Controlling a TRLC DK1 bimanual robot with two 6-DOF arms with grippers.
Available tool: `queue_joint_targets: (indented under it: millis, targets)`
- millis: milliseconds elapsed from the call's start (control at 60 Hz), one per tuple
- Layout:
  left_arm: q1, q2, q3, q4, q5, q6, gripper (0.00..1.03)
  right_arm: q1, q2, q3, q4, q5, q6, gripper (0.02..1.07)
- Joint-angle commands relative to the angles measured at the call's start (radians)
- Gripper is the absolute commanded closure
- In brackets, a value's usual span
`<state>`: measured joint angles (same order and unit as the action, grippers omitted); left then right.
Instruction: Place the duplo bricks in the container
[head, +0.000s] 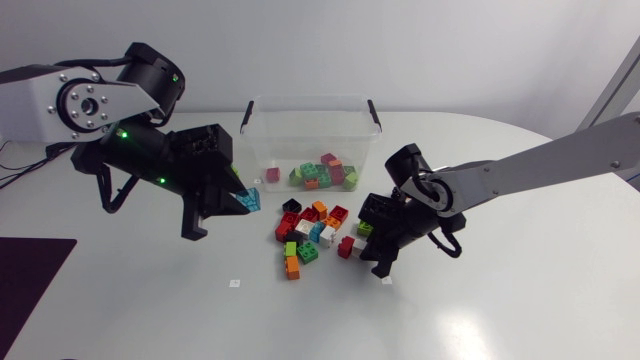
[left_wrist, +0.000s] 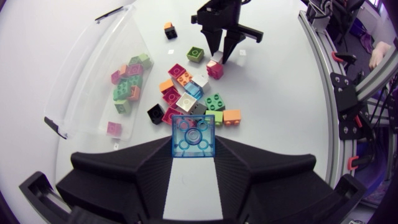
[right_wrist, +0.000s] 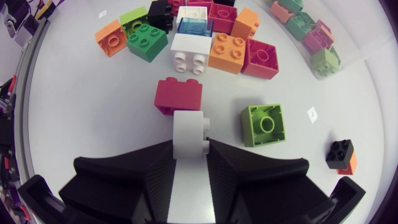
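My left gripper (head: 247, 202) hangs above the table, left of the container, shut on a translucent blue brick (left_wrist: 193, 135). The clear container (head: 310, 102) stands at the back middle with several bricks (head: 322, 172) inside. A pile of loose coloured bricks (head: 310, 232) lies in front of it. At the pile's right edge my right gripper (head: 362, 243) is down on the table, shut on a white brick (right_wrist: 189, 134). A red brick (right_wrist: 179, 94) lies just ahead of the white one, and a lime green brick (right_wrist: 264, 124) lies beside the fingers.
A black brick stacked on an orange one (right_wrist: 341, 154) sits apart, beside the right gripper. An orange brick (head: 292, 267) marks the pile's front edge. A dark mat (head: 30, 275) covers the front left corner. Small white labels (head: 233, 283) lie on the table.
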<state>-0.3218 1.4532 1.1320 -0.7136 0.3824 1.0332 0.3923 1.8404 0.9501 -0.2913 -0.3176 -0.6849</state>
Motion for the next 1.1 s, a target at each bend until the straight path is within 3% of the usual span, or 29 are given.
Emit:
queue_joint_targets:
  millis: [0, 183, 500, 783, 1083]
  targets:
    - [-0.008, -0.007, 0.045, 0.02, 0.01, -0.058, 0.84, 0.008, 0.003, 0.012, -0.003, 0.005, -0.005, 0.86]
    - [-0.003, 0.024, 0.094, 0.126, 0.01, -0.17, 0.84, 0.008, -0.082, -0.022, -0.017, 0.008, 0.001, 0.87]
    - [-0.006, 0.188, 0.264, 0.204, 0.003, -0.348, 0.84, -0.02, -0.248, -0.025, -0.075, -0.003, 0.03, 0.87]
    - [0.01, 0.334, 0.403, 0.301, -0.079, -0.499, 0.84, -0.029, -0.317, 0.064, -0.1, -0.035, 0.12, 0.87]
    - [0.021, 0.452, 0.512, 0.336, -0.151, -0.601, 0.84, -0.035, -0.283, 0.199, -0.082, -0.038, 0.229, 0.87]
